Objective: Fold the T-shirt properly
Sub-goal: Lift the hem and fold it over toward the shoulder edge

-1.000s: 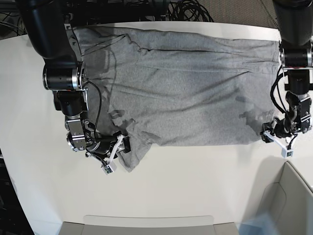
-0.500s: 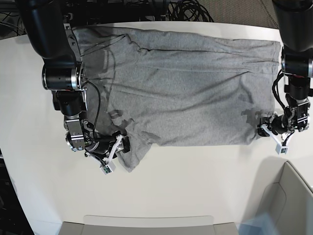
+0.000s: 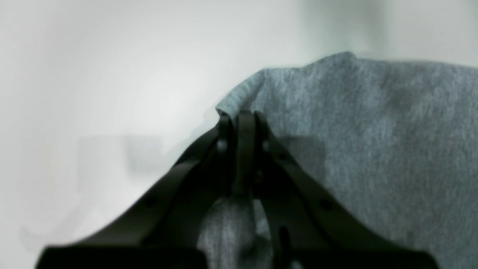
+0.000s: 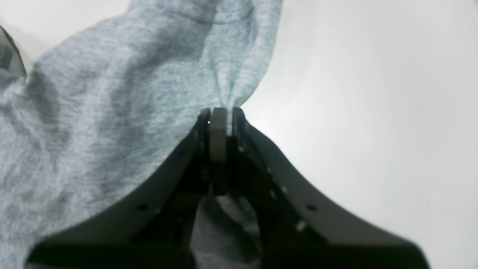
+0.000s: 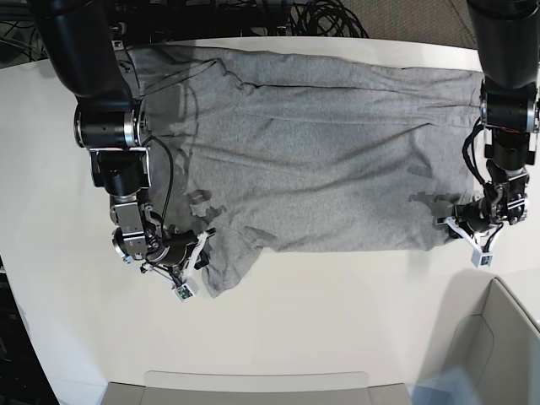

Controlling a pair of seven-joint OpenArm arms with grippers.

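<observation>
Evenly and brightly lit from overhead. Soft, short shadows under both arms on the T-shirt (image 5: 321,143). Sharp in the base view, slightly bowed at the edges. Soft-focused in both wrist views, with blurred black fingers (image 3: 242,149) and hazy, washed-out table (image 4: 373,130).

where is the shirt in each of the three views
Base: the shirt lies spread across the upper middle of the table, its near corners pinched by the left pincer and right pincer.
Left wrist: right half, its corner at the left pincer.
Right wrist: left and top, bunched into the right pincer.
Shared landmark: the white table.
</observation>
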